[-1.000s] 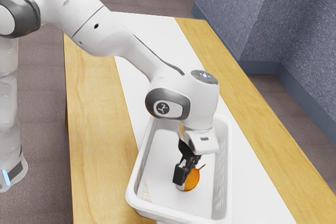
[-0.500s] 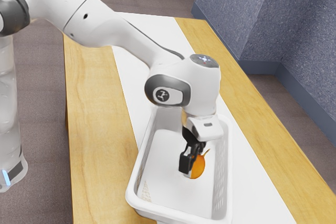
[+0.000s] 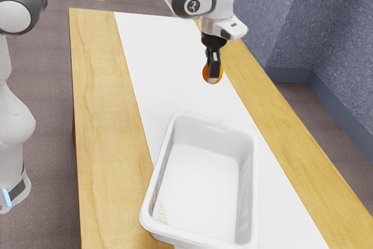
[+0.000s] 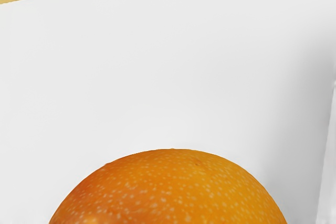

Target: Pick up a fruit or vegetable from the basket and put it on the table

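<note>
Above the white table strip, a pincer holds an orange fruit

Over the table, the black pincer grasps an orange fruit at its tips, up off the white strip. The fruit looks rounded from both cameras; its long axis and the way it points cannot be told. In the wrist view its top swells as a smooth dome, deep orange shading to amber and flecked with pale dots. Beneath the pincer, the matte white strip runs between bands of yellow, grained wood. Lower than the pincer and nearer the exterior camera sits a white basket, rectangular with rounded corners, a thick rim and finely patterned sides around a plain pale floor.
</note>
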Tool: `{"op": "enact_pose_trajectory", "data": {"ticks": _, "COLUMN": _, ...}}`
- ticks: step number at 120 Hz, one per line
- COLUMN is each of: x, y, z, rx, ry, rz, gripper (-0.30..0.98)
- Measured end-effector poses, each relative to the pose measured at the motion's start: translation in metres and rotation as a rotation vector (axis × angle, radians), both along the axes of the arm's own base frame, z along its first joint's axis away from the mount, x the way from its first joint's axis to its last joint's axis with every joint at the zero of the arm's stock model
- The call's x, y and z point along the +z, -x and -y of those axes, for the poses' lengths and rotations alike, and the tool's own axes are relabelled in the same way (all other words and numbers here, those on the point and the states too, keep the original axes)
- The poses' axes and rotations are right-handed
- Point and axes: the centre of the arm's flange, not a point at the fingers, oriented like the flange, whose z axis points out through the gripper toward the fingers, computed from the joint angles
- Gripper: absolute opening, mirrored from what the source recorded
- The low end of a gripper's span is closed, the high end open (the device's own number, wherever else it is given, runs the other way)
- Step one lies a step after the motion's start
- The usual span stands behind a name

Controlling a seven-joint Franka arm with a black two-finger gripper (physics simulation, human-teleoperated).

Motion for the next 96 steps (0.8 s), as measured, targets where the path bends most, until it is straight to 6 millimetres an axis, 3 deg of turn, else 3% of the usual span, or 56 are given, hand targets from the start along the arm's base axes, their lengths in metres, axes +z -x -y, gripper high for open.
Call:
{"op": "enact_pose_trajectory", "data": {"ticks": 24, "x": -0.019, "y": 0.014, "z": -0.09, "rx": 0.194, "ry": 0.025, "rz": -0.102, "gripper": 0.39}}
{"op": "enact_pose_trajectory", "data": {"ticks": 50, "x": -0.055, "y": 0.023, "z": -0.168, "rx": 0.34, "ry": 0.055, "rz": -0.177, "gripper": 0.39}}
{"op": "enact_pose_trajectory", "data": {"ticks": 63, "x": -0.059, "y": 0.034, "z": -0.199, "rx": 0.411, "ry": 0.067, "rz": -0.184, "gripper": 0.53}}
{"op": "enact_pose_trajectory", "data": {"ticks": 79, "x": -0.058, "y": 0.037, "z": -0.212, "rx": 0.449, "ry": 0.074, "rz": -0.185, "gripper": 0.62}}
{"op": "enact_pose_trajectory", "data": {"ticks": 96, "x": -0.058, "y": 0.023, "z": -0.181, "rx": 0.402, "ry": 0.073, "rz": -0.187, "gripper": 0.66}}
